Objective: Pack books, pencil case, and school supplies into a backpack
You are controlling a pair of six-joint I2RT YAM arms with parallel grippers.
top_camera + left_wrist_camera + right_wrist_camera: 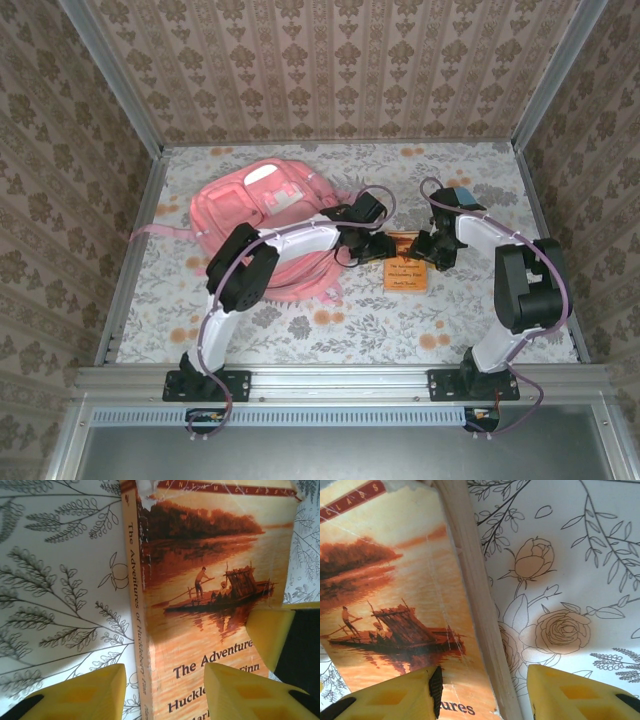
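Left tool (164, 674) and right tool (484, 672), both half-open and empty, straddle opposite edges of the Huckleberry Finn paperback (404, 274); closing evenly should lift it level toward the backpack (255, 205).

Soft, even light lit the top view brightly, leaving the far part of the counter (450, 165) pale and washed out, with only faint, diffuse shadows under the arms (290, 240), while the side walls (60, 150) splayed outward toward the frame's edges. In both wrist views the orange booklet (210, 580) looked warm and fairly sharp, though the yellow fingers of the left hand (165, 667) and right hand (484, 669) were blurred at the bottom edge. In the left wrist view a soft bluish shadow lay on the counter beside the booklet's spine, and the upper right of the right wrist view was near white with glare.
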